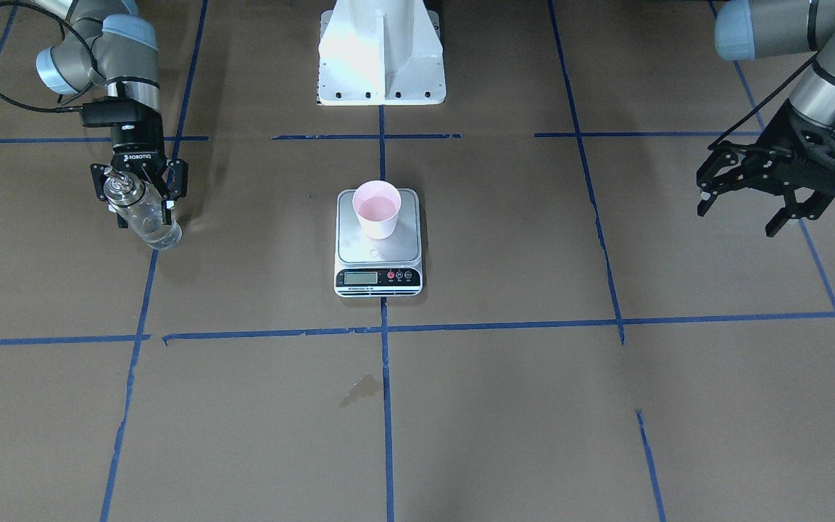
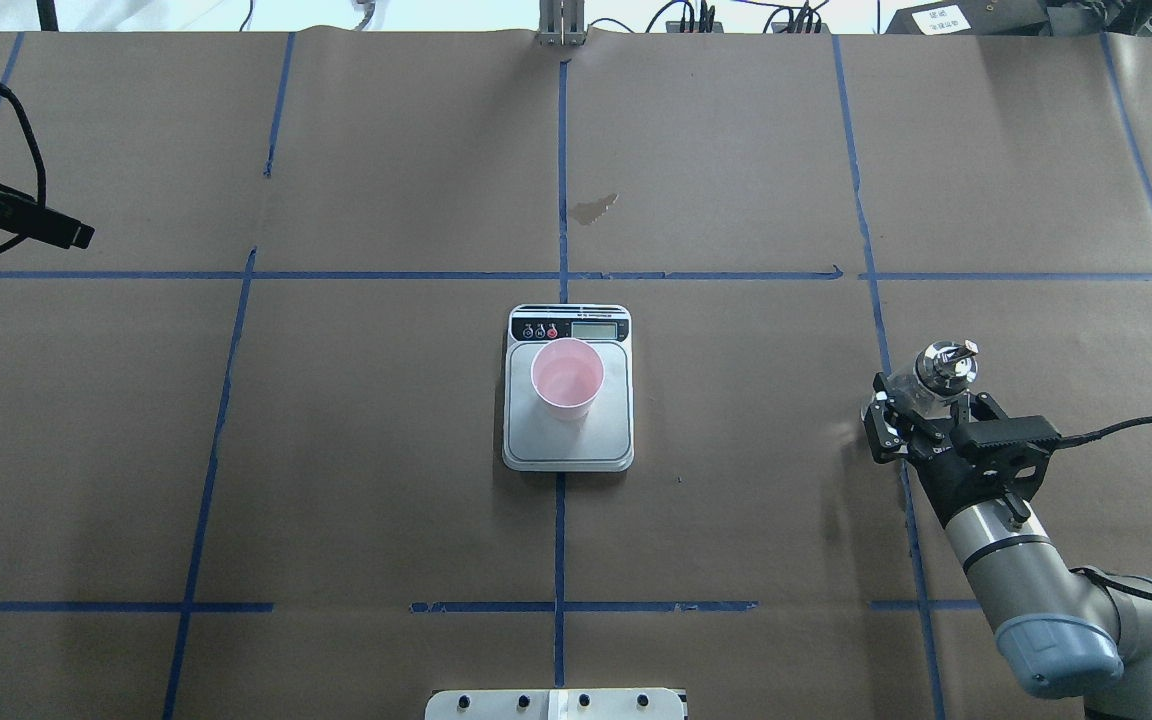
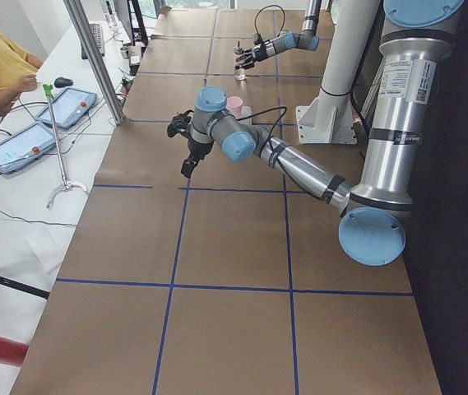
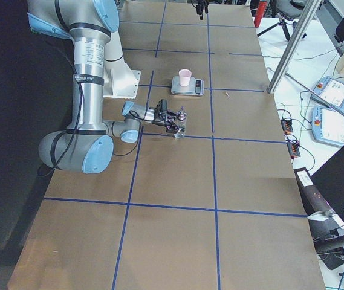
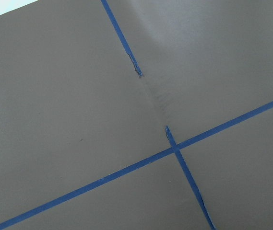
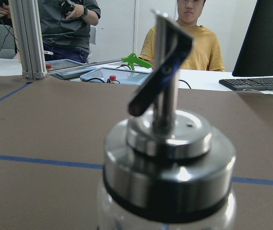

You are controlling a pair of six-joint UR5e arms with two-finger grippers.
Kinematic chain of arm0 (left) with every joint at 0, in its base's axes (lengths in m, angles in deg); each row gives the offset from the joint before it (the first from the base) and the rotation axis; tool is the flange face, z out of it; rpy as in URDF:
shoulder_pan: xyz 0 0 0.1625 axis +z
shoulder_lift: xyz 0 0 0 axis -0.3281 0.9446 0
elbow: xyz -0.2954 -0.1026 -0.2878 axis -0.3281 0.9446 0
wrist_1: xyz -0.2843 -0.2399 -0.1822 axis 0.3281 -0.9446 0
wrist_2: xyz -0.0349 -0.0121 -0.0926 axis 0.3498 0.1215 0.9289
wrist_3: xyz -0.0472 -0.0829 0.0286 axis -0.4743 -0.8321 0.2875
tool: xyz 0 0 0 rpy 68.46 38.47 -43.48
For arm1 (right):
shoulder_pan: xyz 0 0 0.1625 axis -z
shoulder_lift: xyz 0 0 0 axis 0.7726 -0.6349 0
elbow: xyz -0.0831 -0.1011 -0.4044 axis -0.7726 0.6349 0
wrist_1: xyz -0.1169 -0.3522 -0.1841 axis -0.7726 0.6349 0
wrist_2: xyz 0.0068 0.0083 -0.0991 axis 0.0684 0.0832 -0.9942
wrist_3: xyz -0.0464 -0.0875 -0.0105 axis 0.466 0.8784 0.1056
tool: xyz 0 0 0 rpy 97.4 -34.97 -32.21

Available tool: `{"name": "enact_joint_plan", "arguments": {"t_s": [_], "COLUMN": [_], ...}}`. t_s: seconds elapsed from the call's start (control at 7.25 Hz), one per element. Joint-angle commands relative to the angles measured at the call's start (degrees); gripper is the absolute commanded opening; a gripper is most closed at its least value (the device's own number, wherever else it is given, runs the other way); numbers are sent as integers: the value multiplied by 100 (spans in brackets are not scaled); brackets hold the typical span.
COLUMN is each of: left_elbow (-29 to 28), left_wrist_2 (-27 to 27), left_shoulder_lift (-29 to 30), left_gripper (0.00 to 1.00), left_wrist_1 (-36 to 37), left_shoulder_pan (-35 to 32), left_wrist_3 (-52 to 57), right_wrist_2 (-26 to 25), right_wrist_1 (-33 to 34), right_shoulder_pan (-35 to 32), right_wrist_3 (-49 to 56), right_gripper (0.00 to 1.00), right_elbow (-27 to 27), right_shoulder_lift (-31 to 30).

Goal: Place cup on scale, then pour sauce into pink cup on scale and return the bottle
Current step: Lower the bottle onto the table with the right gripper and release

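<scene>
The pale pink cup (image 1: pixel 377 210) stands upright on the rear of the scale's steel platform (image 1: pixel 377 250), at the table's middle; both also show from overhead, the cup (image 2: pixel 567 378) on the scale (image 2: pixel 596 430). My right gripper (image 1: pixel 143 214) is shut on the clear glass bottle (image 1: pixel 149 221), which stands upright on the table far to the scale's right side (image 2: pixel 944 368). Its metal spout (image 6: pixel 167 72) fills the right wrist view. A little clear sauce shows low in the bottle. My left gripper (image 1: pixel 736 221) is open and empty, raised above the table's left side.
The white robot base (image 1: pixel 381 54) stands behind the scale. A dark stain (image 1: pixel 361 388) marks the paper in front of it. Blue tape lines (image 5: pixel 174 148) cross the brown paper. Operators (image 6: pixel 189 38) and tablets are beyond the table's far edge.
</scene>
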Motion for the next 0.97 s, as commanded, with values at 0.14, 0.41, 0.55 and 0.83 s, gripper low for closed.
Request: {"name": "enact_joint_plan", "arguments": {"t_s": [0.14, 0.41, 0.55, 0.83], "left_elbow": [63, 80, 107, 124], "left_wrist_2": [-12, -12, -12, -12], "left_shoulder_lift": [-35, -53, -53, -53], "left_gripper": [100, 100, 100, 100], "left_wrist_1": [0, 9, 9, 9], "left_shoulder_pan": [-18, -44, -105, -115], "left_wrist_3": [-52, -52, -52, -52], "right_wrist_2": [-27, -45, -45, -80], "right_wrist_1": [-22, -31, -39, -31], "right_shoulder_pan": [-3, 6, 67, 146], "right_wrist_3": [7, 7, -2, -2], "right_gripper": [100, 100, 100, 100], "right_elbow": [-26, -53, -88, -297], "right_shoulder_lift": [-14, -180, -199, -190]}}
